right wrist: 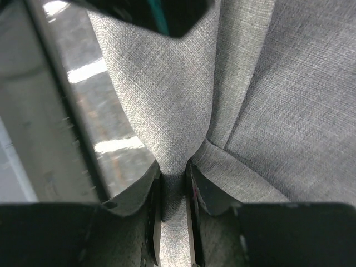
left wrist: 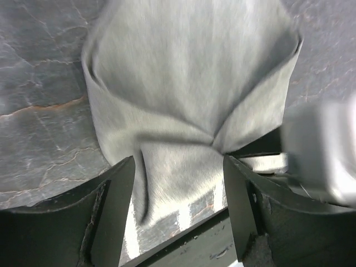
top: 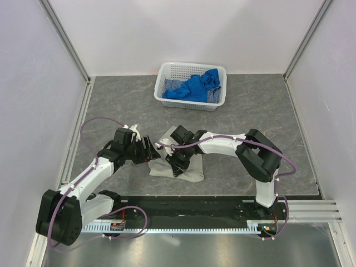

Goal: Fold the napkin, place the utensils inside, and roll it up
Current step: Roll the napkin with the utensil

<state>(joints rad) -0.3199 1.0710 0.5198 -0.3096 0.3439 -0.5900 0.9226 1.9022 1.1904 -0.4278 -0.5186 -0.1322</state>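
Top view: the napkin point(top: 186, 171) lies bunched near the table's point(top: 111, 105) 6 o'clock edge, just in front of the arm bases. The left gripper point(top: 151, 150) sits at the napkin's 10 o'clock and the right gripper point(top: 177, 160) is down on its top. The basket point(top: 167, 95) of blue cloths point(top: 194, 88) stands well apart at 12 o'clock. No fork shows here. If it lies hidden in the bunch, a pull could spill it out.

Left wrist view: the left gripper point(left wrist: 177, 186) has its jaws wide apart with napkin point(left wrist: 189, 83) between them, clamping nothing. The cloth pinches into a crease at 4 o'clock. With this side free, any tug from the other arm likely drags the whole napkin rather than tensioning it, so the fold could collapse.

Right wrist view: the right gripper point(right wrist: 173, 183) has narrow jaws nipping a thin ridge of napkin point(right wrist: 267, 111). That hold is shallow, so the ridge could slip out under a lift. The jaws may also catch only one layer, which would leave the layer beneath behind and skew the fold. The table edge is close at 9 o'clock, so the cloth could slide off it.
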